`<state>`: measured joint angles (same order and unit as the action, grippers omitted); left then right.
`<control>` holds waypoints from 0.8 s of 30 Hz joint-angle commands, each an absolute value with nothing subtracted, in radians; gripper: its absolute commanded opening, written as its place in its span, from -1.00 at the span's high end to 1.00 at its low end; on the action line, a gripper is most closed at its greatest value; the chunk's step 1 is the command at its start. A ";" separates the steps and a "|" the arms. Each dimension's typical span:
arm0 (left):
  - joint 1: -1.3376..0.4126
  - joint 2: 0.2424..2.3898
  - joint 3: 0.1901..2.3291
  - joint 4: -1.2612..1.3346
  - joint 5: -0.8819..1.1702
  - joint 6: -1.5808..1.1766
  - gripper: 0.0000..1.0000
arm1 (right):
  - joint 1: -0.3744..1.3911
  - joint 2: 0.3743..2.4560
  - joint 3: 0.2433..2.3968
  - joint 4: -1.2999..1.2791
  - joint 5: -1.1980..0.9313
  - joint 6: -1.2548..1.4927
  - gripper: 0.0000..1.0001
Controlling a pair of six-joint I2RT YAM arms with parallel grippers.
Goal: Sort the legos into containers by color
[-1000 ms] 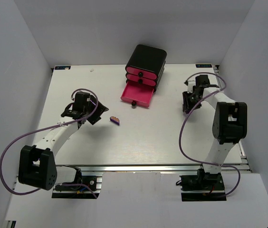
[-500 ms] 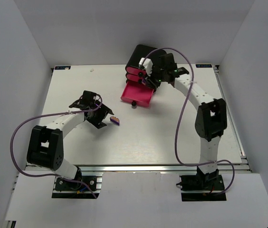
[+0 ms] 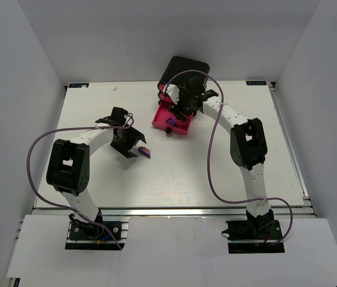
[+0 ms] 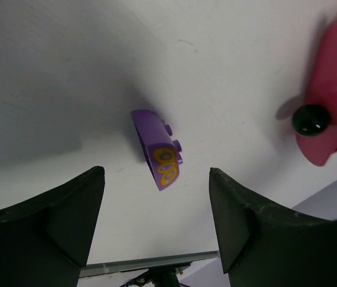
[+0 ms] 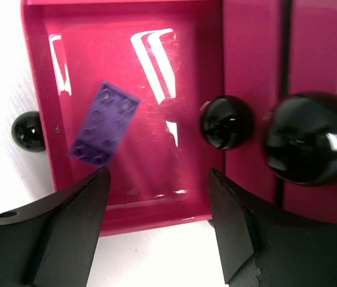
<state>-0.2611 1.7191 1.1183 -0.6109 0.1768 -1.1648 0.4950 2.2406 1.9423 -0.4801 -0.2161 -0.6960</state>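
A purple curved lego point(image 4: 159, 155) carries yellow-orange rings printed on one end, against the white surface point(image 4: 97, 60). A plain purple flat lego point(image 5: 104, 124) shows in the glossy magenta drawer point(image 5: 156, 200), whose knobs point(image 5: 227, 122) are black.

Purple plate point(image 5: 104, 124) flat in open drawer point(image 5: 156, 219)

A box of drawers point(image 3: 184, 73) stands at the far middle of the table point(image 3: 216, 170). Its lowest drawer point(image 3: 163, 121) sticks out toward the near edge, while the two drawers above it sit pushed in. One brick point(image 5: 104, 124) lies flat inside the lowest drawer, close to the front wall. The right gripper point(image 5: 156, 174) hangs directly over that drawer, jaws apart, with nothing between them. A loose brick point(image 4: 159, 149) lies on the table, left of the lowest drawer and nearer the arms. The left gripper point(image 4: 155, 173) sits just left of the loose brick, jaws apart, touching it on neither side.
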 commanded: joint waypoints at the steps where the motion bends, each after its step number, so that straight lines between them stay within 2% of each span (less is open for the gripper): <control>1: -0.272 1.756 1.167 -0.679 0.195 -1.158 -0.57 | 0.489 2.148 1.973 -0.476 -0.234 -0.655 -0.44; 9: -0.302 1.914 1.288 -0.749 0.216 -1.131 -0.25 | 0.463 1.905 1.709 -0.387 -0.331 -0.531 -0.45; 12: -0.302 1.950 1.319 -0.756 0.221 -1.120 0.10 | 0.448 1.820 1.607 -0.351 -0.357 -0.506 -0.45; 13: -0.311 1.954 1.325 -0.761 0.225 -1.115 0.33 | 0.443 1.780 1.585 -0.345 -0.363 -0.500 -0.45; 15: -0.311 1.948 1.338 -0.770 0.236 -1.098 0.57 | 0.434 1.744 1.519 -0.324 -0.365 -0.502 -0.46; 16: -0.311 1.936 1.342 -0.766 0.236 -1.091 0.78 | 0.430 1.712 1.500 -0.319 -0.364 -0.499 -0.45; 20: -0.311 1.849 1.390 -0.697 0.248 -1.029 1.00 | 0.388 1.638 1.416 -0.295 -0.350 -0.450 -0.42; 24: -0.311 1.853 1.440 -0.478 0.334 -1.043 1.00 | 0.353 1.591 1.344 -0.282 -0.345 -0.407 -0.26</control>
<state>-0.3099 1.9270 1.3746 -0.6655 0.2646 -1.0576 0.3798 1.6444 1.3785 -0.3309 -0.3428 -0.4648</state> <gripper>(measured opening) 0.378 0.642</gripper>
